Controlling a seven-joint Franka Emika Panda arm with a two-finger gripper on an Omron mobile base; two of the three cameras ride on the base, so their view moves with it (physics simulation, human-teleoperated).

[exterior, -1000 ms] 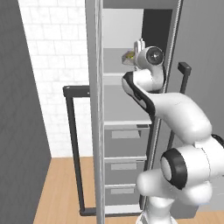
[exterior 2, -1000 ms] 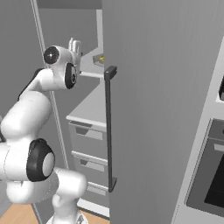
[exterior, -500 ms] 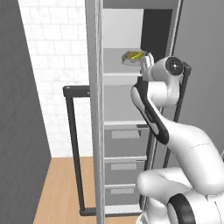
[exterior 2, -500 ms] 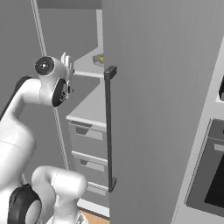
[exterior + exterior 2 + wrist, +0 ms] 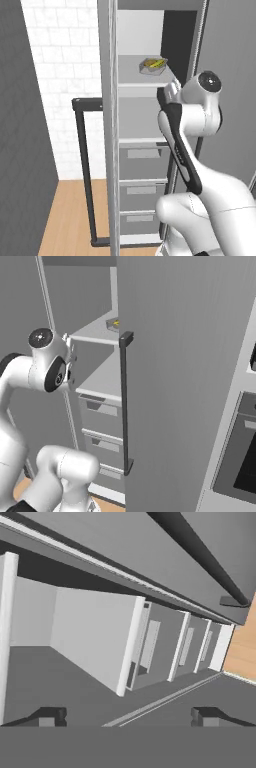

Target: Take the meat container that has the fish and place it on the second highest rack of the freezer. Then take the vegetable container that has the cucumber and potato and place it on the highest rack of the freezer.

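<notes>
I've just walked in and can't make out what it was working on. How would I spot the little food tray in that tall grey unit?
Find the open freezer, the tall grey unit with drawers low down. Above them are flat pale shelves; on the upper shelf sits the small clear tray, near its back right corner. It is the lone item there, with yellow and green pieces inside.
</notes>
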